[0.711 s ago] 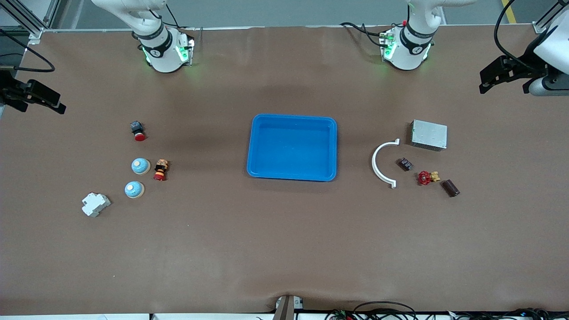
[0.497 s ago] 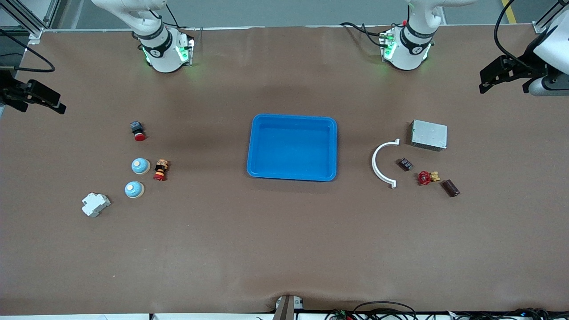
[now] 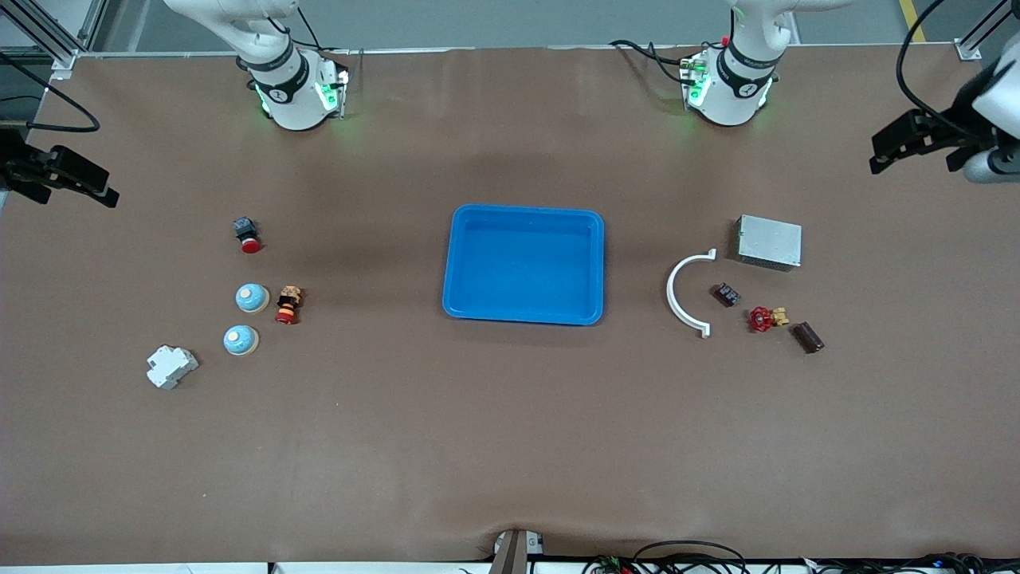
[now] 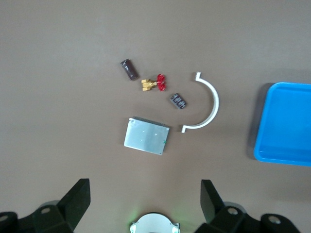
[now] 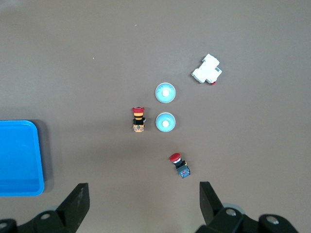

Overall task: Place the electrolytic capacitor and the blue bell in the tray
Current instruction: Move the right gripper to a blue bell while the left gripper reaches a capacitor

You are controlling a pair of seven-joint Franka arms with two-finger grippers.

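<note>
- Blue bells [image 3: 252,298] are sitting toward my right arm's end; my right gripper [image 3: 76,182] is hanging spread, empty.
- Blue tray [image 3: 590,312] is lying empty between.
- Brown electrolytic capacitor [image 3: 807,337] is awaiting my spread left gripper [image 3: 908,143]; I'm judging that descending comes next.

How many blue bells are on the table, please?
2. One blue bell stands beside the yellow-and-red push button, toward the right arm's end. The other blue bell is nearer to the front camera, beside the white breaker. None seems hidden.
</note>
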